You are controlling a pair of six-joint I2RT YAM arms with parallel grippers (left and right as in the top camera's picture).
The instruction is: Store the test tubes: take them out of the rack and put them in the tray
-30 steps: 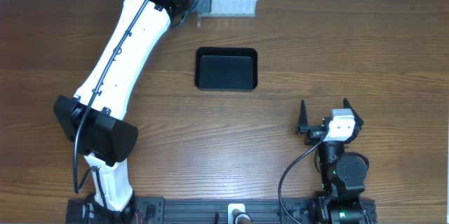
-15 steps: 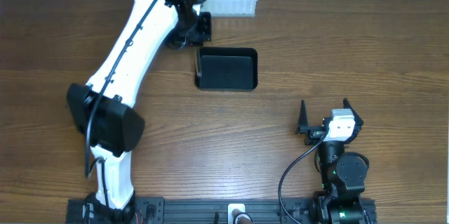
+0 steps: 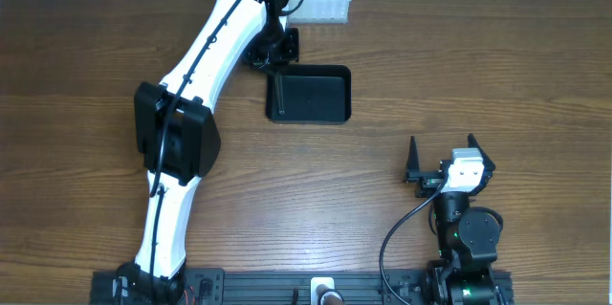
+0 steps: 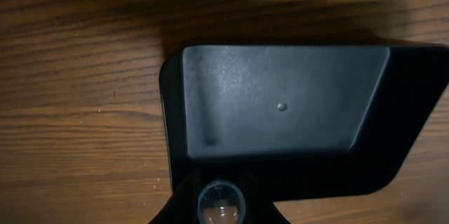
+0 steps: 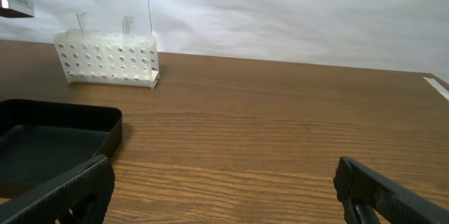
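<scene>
Tube clamped in my left pincer: the fingers are closed on it, and my wrist camera looks straight down its open mouth, so its long axis runs along the line I am pointing, steeply down toward the tray. From above, the tube shows as a thin line just inside the tray's left wall, with its lower end over the floor there. I cannot tell whether the tip touches the floor.

That is what the next move turns on, as I judge it. The open floor lies away from that wall, toward the tray's middle, so the tube should tip that way and lie flat before I let go.

The rack stands just beyond the tray on the table, close to this arm, with tubes standing in it. My right pincer rests open near its own base, well apart from both.
</scene>
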